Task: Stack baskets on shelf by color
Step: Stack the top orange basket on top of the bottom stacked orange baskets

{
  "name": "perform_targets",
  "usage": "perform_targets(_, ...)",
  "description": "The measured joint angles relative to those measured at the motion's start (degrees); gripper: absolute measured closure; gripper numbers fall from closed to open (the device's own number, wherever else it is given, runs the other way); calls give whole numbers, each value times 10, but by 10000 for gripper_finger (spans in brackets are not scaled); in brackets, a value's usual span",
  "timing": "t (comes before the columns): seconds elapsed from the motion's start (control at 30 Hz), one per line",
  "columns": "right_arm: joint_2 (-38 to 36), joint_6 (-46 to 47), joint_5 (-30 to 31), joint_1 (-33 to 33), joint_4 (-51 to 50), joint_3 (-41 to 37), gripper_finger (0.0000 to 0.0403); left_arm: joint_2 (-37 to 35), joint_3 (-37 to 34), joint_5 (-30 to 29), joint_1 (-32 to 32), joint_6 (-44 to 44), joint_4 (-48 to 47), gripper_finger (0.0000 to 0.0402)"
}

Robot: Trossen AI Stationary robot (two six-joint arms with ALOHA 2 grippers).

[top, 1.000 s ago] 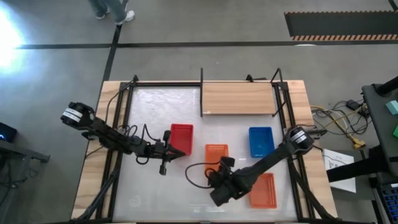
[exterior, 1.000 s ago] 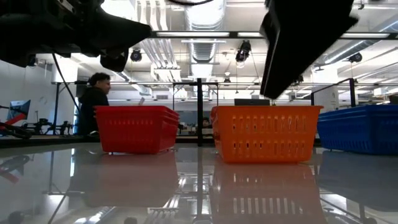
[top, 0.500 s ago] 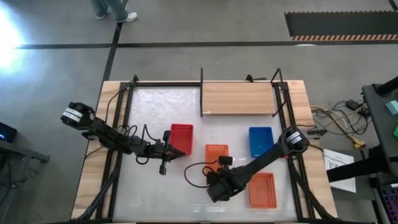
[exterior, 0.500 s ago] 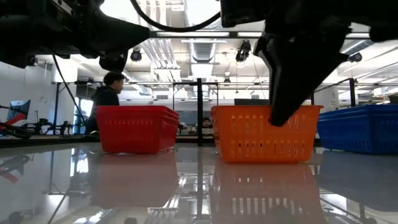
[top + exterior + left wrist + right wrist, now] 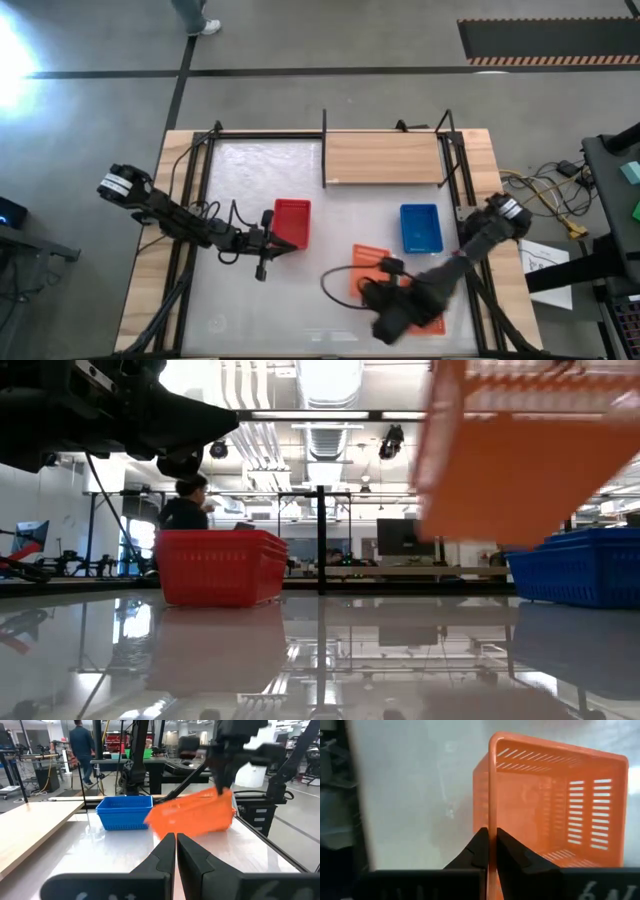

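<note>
My right gripper (image 5: 380, 290) is shut on an orange basket (image 5: 368, 262) and holds it tilted above the table's near middle. The basket also shows in the low view (image 5: 520, 450) and the left wrist view (image 5: 192, 815). A second orange basket (image 5: 437, 322) lies on the table, mostly hidden under my right arm. A red basket (image 5: 292, 220) and a blue basket (image 5: 420, 228) stand on their bases on the table. The light-wood shelf (image 5: 383, 158) is at the far edge, bare. My left gripper (image 5: 288, 245) is shut and empty beside the red basket's near end. My right gripper pinches one wall of the orange basket at its rim (image 5: 491, 805), one finger inside the basket and one outside. The basket is lifted clear of the table and tilted, with its open side toward the wrist camera.
The table has black frame posts along its sides and a raised wooden border (image 5: 150, 250). Cables trail from both arms over the white top. Bare tabletop lies in front of the shelf and at the near left. A person stands in the room behind the red basket (image 5: 185, 510).
My right gripper has come down over the middle orange basket's wall and taken hold of it. It has lifted the basket clear of the table, toward the near right, and the basket now hangs tilted. My left arm has kept still.
</note>
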Motion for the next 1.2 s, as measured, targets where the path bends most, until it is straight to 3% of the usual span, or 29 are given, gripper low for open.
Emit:
perform_targets(0.23, -32, 153, 0, 115, -69, 1, 391, -1, 1, -2, 0, 0, 0, 401)
perform_targets(0.5, -2, 306, 0, 206, -132, 24, 391, -1, 1, -2, 0, 0, 1, 402)
perform_targets(0.8, 58, 284, -29, 225, -124, 25, 392, -1, 1, -2, 0, 0, 1, 401)
perform_targets(1.2, 63, 285, -45, 225, -138, 18, 382, -1, 3, -2, 0, 0, 1, 402)
